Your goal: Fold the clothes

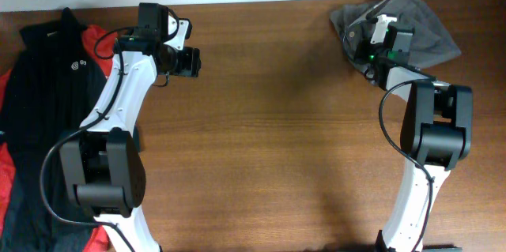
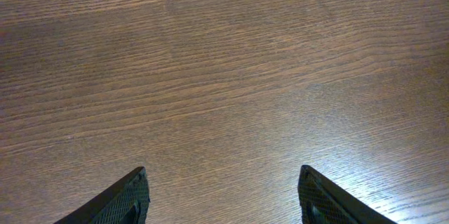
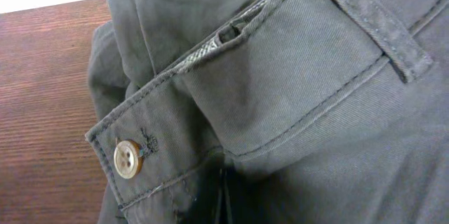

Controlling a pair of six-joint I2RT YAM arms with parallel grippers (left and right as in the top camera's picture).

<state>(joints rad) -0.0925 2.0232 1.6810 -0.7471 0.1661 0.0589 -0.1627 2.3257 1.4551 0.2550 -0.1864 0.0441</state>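
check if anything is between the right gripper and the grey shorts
Nothing visible is. The right gripper is directly over the crumpled grey shorts; its wrist view shows their waistband and button, close up.

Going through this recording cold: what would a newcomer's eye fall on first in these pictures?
First, the crumpled grey shorts bunched at the far right corner of the table; their waistband and pale button fill the right wrist view. Next, the black jacket with a small white logo, lying over a red garment at the left edge. The left gripper hangs open over bare wood.
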